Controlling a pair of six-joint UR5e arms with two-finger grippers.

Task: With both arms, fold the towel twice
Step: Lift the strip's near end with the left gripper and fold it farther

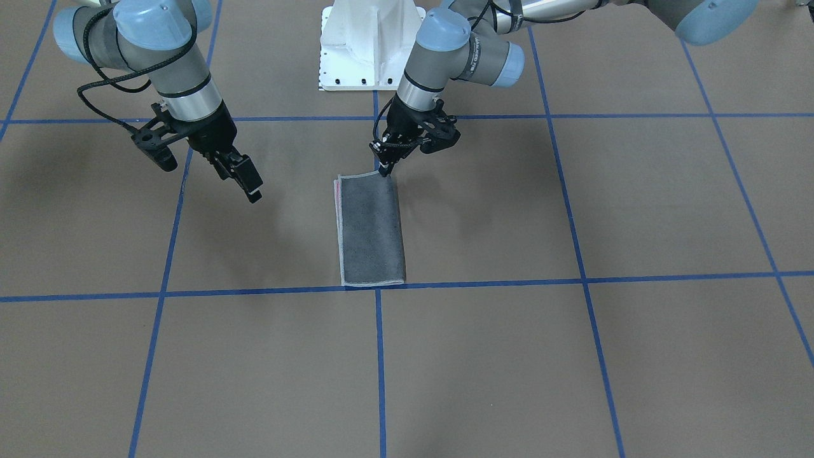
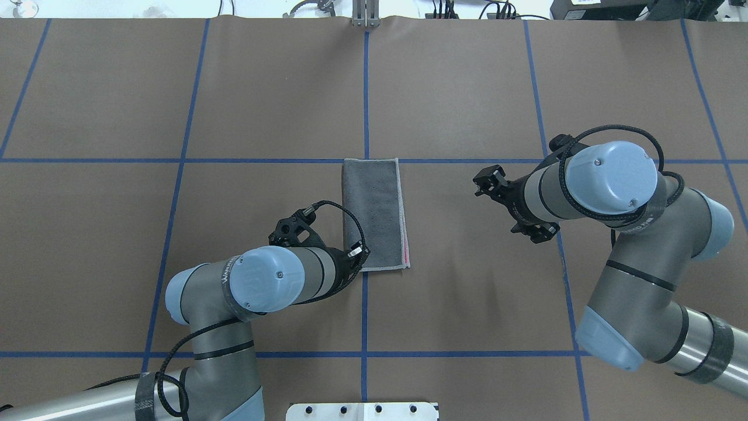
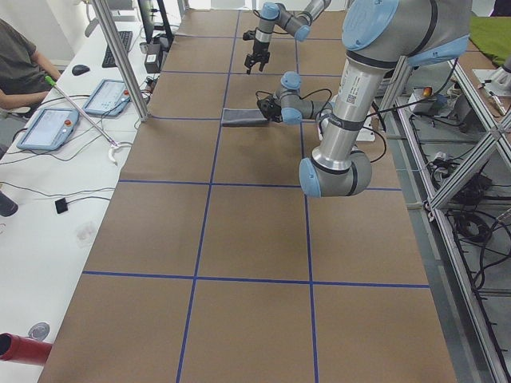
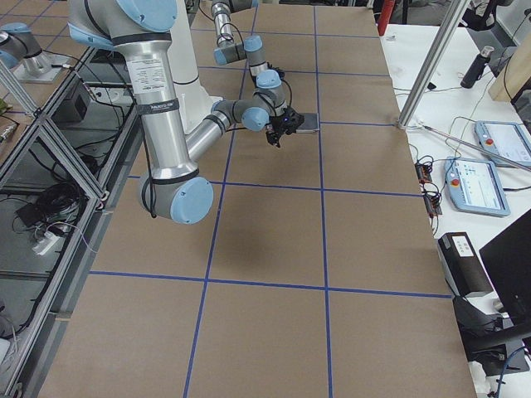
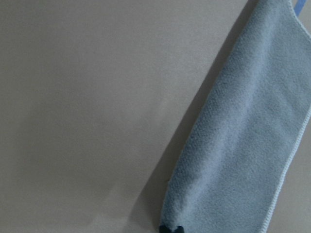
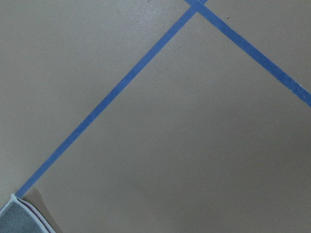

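Pinching the near corner of the half-folded dark grey terry towel [image 1: 371,230] on the brown tabletop [image 1: 572,356] with my left end effector [image 1: 384,166]; right end effector [image 1: 245,180] is hanging clear, wide open. A thin grip is risking a slipped layer.

Brown desk [image 2: 467,88] gridded with blue tape lines [image 2: 366,88]; a folded grey towel [image 2: 375,213] lies flat at centre, white pedestal base [image 1: 372,44] at one edge.
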